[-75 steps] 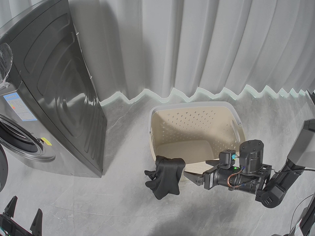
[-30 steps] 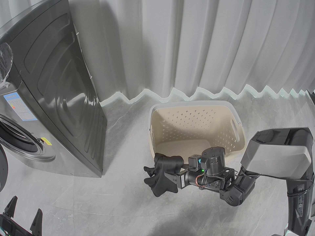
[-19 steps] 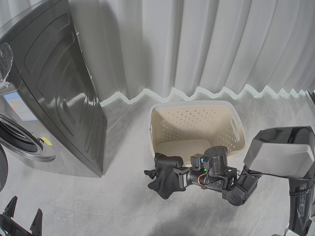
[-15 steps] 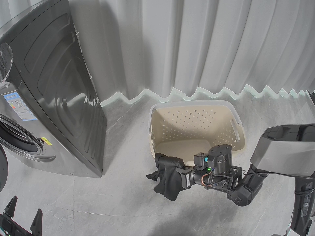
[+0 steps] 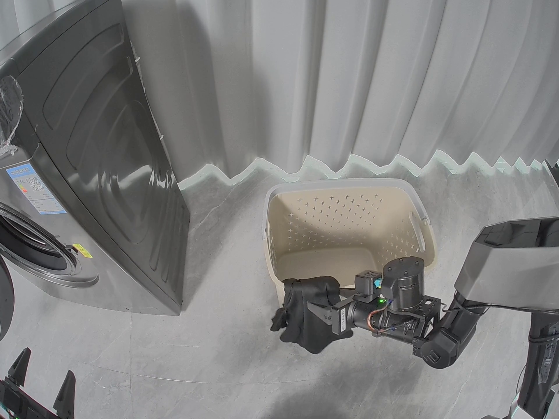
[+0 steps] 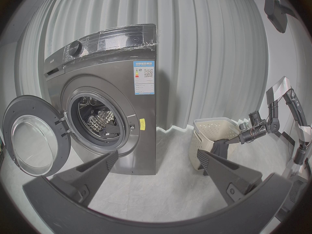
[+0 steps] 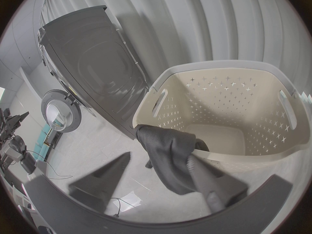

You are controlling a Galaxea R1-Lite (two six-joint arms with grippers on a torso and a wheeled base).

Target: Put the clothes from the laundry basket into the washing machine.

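Note:
A beige laundry basket point(image 5: 343, 184) stands on the floor, with bare bottom showing inside. A dark garment point(image 5: 308, 315) is draped over its near-left corner and hangs down outside. My right gripper point(image 5: 317, 315) is level with the garment, open, and the cloth point(image 7: 169, 153) lies between the spread fingers against one finger point(image 7: 201, 176). The grey washing machine point(image 5: 87, 146) stands at the left, its round door point(image 6: 32, 137) swung open and the drum point(image 6: 97, 121) exposed. Low at the near left, my left gripper point(image 6: 157, 153) is open and holds nothing.
White curtains point(image 5: 349, 59) close off the back, behind the basket and machine. Grey floor point(image 5: 221, 274) lies bare between machine and basket. The open door juts out from the machine's front.
My right gripper pushed left into the garment, then drew back right and nearer. The garment slid right along the rim with it. My left gripper stayed still.

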